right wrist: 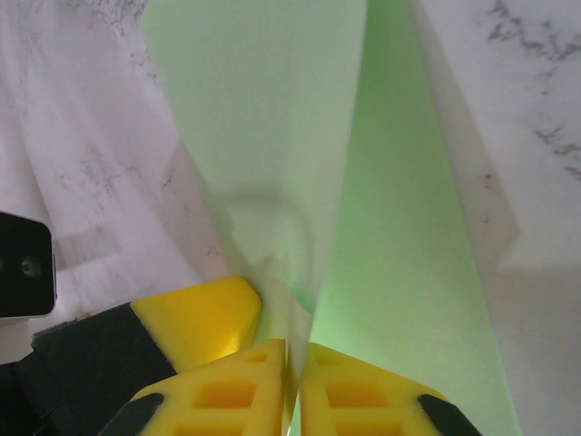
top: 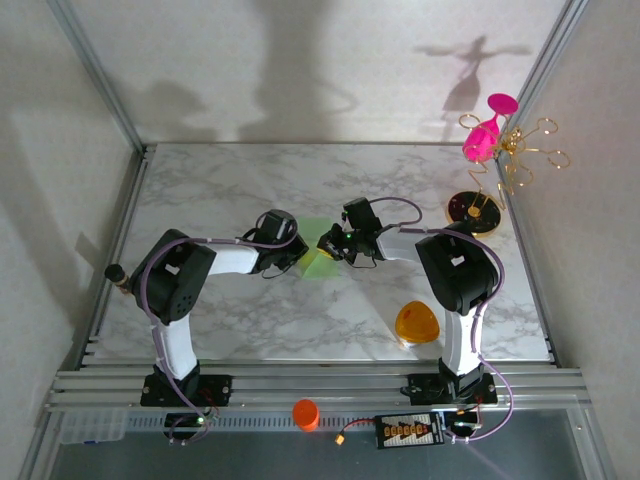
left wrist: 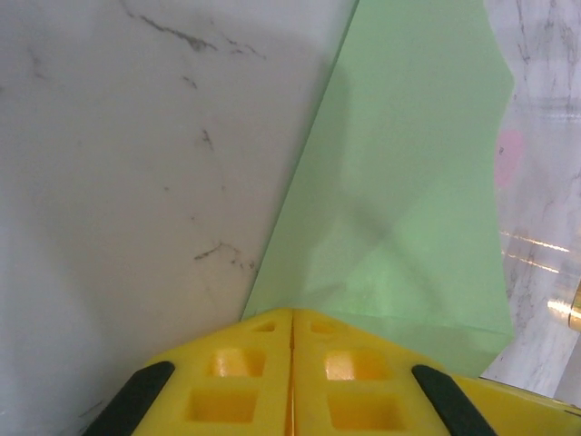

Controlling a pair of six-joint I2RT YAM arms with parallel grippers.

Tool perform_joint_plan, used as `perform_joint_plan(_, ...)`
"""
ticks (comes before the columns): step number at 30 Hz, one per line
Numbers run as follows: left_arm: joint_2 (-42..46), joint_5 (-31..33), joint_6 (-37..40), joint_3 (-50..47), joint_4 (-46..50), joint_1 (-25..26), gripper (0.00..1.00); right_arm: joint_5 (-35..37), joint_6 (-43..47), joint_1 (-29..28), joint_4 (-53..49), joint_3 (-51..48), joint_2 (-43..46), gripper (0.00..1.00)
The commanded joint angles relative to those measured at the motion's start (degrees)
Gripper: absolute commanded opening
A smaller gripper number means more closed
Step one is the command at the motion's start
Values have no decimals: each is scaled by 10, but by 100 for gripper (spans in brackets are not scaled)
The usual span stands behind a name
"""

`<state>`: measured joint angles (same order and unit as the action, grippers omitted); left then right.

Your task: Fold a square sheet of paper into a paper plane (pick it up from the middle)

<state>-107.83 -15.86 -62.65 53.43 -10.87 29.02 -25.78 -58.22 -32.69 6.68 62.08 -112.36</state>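
Marble-patterned table, white-walled enclosure, hard light from above.

The square sheet of paper is found mid-table between the two wrists, partly lifted and bent into a loose fold. The left jaws are seen closed, with an edge of the sheet coming out at their tips. The right jaws are closed as well, with a thin fold of the paper pinched between them.

Risks, as judged:
- The sheet is thin, so a tear at either pinch is likely if the arms are drawn apart.
- The fold looks soft and uneven, and a skewed crease would be set if it were pressed flat as it stands.
- The two sets of jaws are just beside each other. A yellow finger of the left arm is seen next to the right jaws, so a knock could be caused by any small inward move.
- Both pinches look shallow, and the sheet could be dropped.

Surroundings:
- An orange rounded-triangle object is noted near right, well apart from the paper.
- A pink glass and a gold wire stand are noted far right, with a dark round base below them.

None of these is judged to stand in the way.
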Motion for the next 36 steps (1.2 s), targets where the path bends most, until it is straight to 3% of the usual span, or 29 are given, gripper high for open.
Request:
perform_joint_plan(1,26,-7,2,-9,21,-11,11,-14,-12,-5,14,-12,-8,9)
perform_joint_plan(5,62,-12,13,-15,14,-27,14,-13,-9,2,27,-20,6,3)
perform_joint_plan(9,120,-27,38,-53,-3,-50,29,-34,27,21,61,-21,34,2)
perform_joint_plan(15,206,-109,35,-134,-131,-82,72,-121,67,54,112,-9,66,1)
perform_joint_plan(17,227,-133,24,-155,-192,-81,96,-147,63,61,109,5,72,1)
perform_joint_plan(18,235,-147,12,-167,-228,-81,99,-159,63,61,111,13,75,1)
perform_joint_plan(24,234,-196,-64,-198,-366,-78,99,-212,51,62,129,35,80,2)
perform_joint_plan(36,180,-220,-84,-176,-403,-46,99,-270,-31,63,219,15,78,3)
